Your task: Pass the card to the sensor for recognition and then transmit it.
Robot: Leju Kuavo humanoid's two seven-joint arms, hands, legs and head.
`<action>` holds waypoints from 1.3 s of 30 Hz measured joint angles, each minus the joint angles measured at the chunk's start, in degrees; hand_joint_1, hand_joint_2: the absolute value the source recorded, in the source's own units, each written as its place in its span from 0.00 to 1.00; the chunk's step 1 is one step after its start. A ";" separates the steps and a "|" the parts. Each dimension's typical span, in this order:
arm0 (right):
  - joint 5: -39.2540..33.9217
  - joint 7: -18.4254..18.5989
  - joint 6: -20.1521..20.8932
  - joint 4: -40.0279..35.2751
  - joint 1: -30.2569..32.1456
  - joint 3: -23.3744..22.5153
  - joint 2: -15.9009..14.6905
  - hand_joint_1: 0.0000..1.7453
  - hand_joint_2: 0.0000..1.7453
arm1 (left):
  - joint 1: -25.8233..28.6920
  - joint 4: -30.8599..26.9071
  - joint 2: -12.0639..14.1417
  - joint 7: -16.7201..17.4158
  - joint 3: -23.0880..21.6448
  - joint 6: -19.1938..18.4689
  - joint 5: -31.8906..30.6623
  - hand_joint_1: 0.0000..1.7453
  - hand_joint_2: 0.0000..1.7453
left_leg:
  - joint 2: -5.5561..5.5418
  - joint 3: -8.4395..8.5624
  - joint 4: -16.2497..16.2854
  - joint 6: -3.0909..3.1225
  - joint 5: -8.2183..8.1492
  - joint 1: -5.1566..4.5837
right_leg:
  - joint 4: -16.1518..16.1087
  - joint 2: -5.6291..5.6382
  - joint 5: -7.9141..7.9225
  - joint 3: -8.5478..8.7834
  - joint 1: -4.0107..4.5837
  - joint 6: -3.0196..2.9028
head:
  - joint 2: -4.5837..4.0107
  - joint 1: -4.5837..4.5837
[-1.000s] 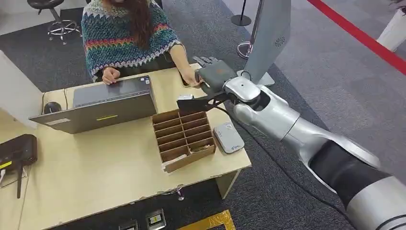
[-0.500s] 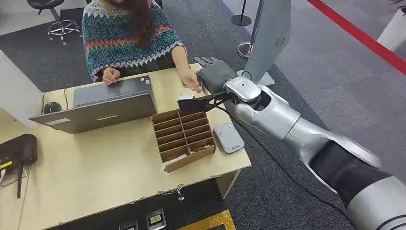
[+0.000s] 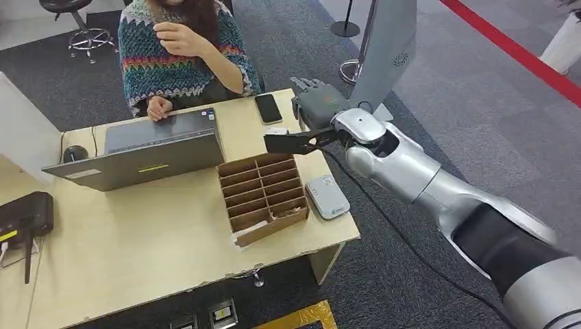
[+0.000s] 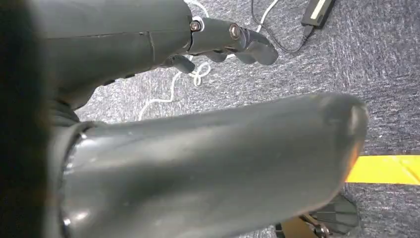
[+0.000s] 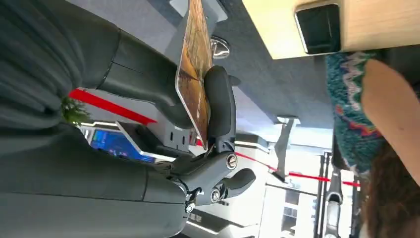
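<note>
My right hand (image 3: 316, 104) hovers over the far right corner of the table (image 3: 137, 240), beside a black phone (image 3: 268, 108). In the right wrist view it (image 5: 148, 163) pinches an orange-brown patterned card (image 5: 192, 74), seen edge-on, between its thumb and a dark finger (image 5: 220, 106). The white card sensor (image 3: 327, 197) lies flat near the table's right edge, well nearer me than the hand. A person (image 3: 178, 55) sits across the table with one hand raised to the chest. My left hand (image 4: 208, 148) hangs over grey carpet, fingers (image 4: 237, 42) loosely spread, holding nothing.
A cardboard divider box (image 3: 264, 195) stands left of the sensor. An open laptop (image 3: 157, 147) sits in front of the person, whose other hand rests by it. A black router (image 3: 24, 216) is at the left edge. A grey standing panel (image 3: 384, 48) rises just behind my right hand.
The person's hand left my right hand and rose to the chest, uncovering the phone. My right hand drifted slightly right and away from the table corner.
</note>
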 joint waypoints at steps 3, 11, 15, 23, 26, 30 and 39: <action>-0.05 0.07 -0.02 -0.07 0.09 -0.07 -0.07 1.00 1.00 | 0.01 0.00 0.00 -0.05 0.00 0.00 0.00 0.00 0.00 | 0.00 0.00 0.00 0.00 0.00 0.00 | 0.00 0.00 0.00 0.00 0.00 0.00 | 0.00 0.00; -2.32 2.34 -1.55 -6.28 16.04 -7.80 -5.69 1.00 1.00 | 0.68 0.00 0.00 -0.61 1.36 -0.15 0.50 0.00 0.00 | -0.01 0.03 0.00 -0.02 -0.04 0.01 | -0.01 -0.01 0.00 0.03 0.01 0.00 | 0.00 0.00; -2.45 2.52 -1.79 -6.30 20.30 -9.36 -5.75 1.00 1.00 | 0.60 0.00 0.00 -0.61 1.36 -0.22 0.09 0.00 0.00 | 0.00 0.03 0.00 -0.02 -0.04 0.01 | -0.01 0.01 0.00 0.02 0.01 0.00 | 0.00 0.00; -2.49 1.84 -2.66 -6.28 25.15 -10.78 -5.51 1.00 1.00 | 0.25 0.00 0.00 -0.50 1.36 -0.79 -0.87 0.00 0.00 | 0.00 0.02 -0.01 -0.02 -0.04 0.01 | -0.01 0.01 0.00 0.03 0.01 0.00 | 0.00 0.00; -2.21 0.70 -2.80 -6.04 26.16 -11.24 -4.85 1.00 1.00 | 0.23 0.00 0.00 -0.44 1.36 -0.76 -0.85 0.00 0.00 | 0.00 0.02 -0.01 -0.02 -0.04 0.01 | 0.00 0.01 0.00 0.03 0.01 0.00 | 0.00 0.00; -2.03 0.26 -2.84 -5.64 26.60 -11.28 -4.05 1.00 1.00 | 0.22 0.00 0.00 -0.44 1.36 -0.76 -0.85 0.00 0.00 | 0.00 0.02 -0.01 -0.02 -0.04 0.01 | 0.00 0.01 0.00 0.03 0.01 0.00 | 0.00 0.00; -2.06 -0.26 -3.10 -4.81 26.79 -11.35 -2.73 1.00 1.00 | 0.22 0.00 0.00 -0.42 1.36 -0.81 -0.87 0.00 0.00 | 0.00 0.02 -0.01 -0.02 -0.04 0.01 | 0.00 0.01 0.00 0.03 0.01 0.00 | 0.00 0.00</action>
